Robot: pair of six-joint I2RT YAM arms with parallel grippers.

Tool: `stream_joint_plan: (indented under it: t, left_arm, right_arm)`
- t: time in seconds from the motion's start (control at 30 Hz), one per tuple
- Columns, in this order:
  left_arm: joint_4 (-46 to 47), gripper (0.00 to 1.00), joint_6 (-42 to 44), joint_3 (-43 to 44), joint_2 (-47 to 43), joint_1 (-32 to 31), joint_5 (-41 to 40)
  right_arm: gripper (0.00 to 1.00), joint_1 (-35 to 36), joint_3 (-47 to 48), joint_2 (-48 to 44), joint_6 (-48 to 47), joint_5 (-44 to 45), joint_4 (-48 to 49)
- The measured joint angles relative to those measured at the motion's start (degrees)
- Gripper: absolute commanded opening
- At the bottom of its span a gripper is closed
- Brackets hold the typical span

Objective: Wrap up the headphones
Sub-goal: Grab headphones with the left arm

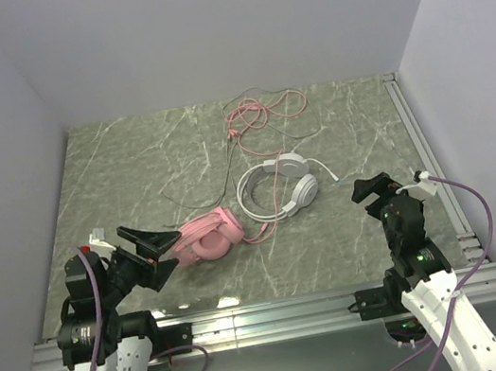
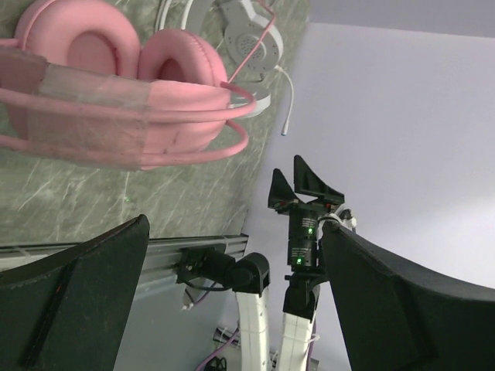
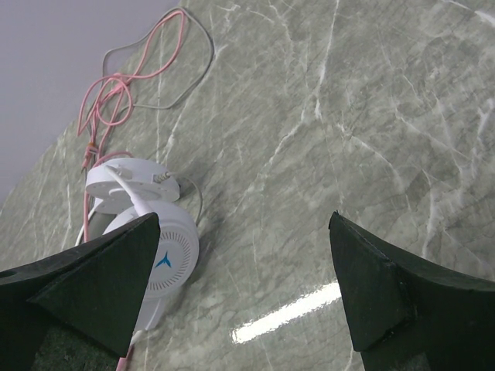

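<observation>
Pink headset [image 1: 207,236] lies on the marble table [image 1: 111,171] just ahead of our left gripper [image 1: 169,252], white headset [image 1: 278,190] beside it. Our right gripper [image 1: 380,196] and the left both gape, grasping nothing.

A grey-green, pale-veined counter [image 1: 111,171] stretches beneath and ahead of the left claw [image 1: 166,253] and the right claw [image 1: 371,192]. Pale walls [image 1: 201,30] close it in: one far ahead, one outboard of each claw. A metal rail [image 1: 271,316] runs along the near edge behind them, and a second rail [image 1: 422,150] lies just right of the right claw.
</observation>
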Motion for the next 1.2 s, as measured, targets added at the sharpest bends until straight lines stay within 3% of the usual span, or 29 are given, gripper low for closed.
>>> stream_joint_plan:
  t: [0.33, 0.6, 0.87, 1.03, 1.2]
  left_arm:
    - [3.7, 0.99, 0.0, -1.4, 4.5, -3.7, -2.2]
    - [11.9, 0.99, 3.8, -0.5, 24.6, -6.2, -9.0]
    - [20.2, 0.99, 6.6, 6.4, 34.6, -5.0, -21.5]
    - [30.6, 0.99, 6.5, 7.1, 47.5, -4.4, -23.2]
    - [32.3, 0.99, 8.7, 11.3, 58.2, -4.2, -23.2]
  right_arm:
    - [0.97, 0.0, 0.0, 0.2, 0.2, 0.4, 0.0]
    - [0.97, 0.0, 0.0, 0.4, 0.3, 0.8, -0.1]
    - [0.97, 0.0, 0.0, 0.5, 0.4, 0.9, -0.2]
    - [0.97, 0.0, 0.0, 0.6, 0.4, 0.8, -0.2]
    - [0.97, 0.0, 0.0, 0.5, 0.4, 0.8, -0.2]
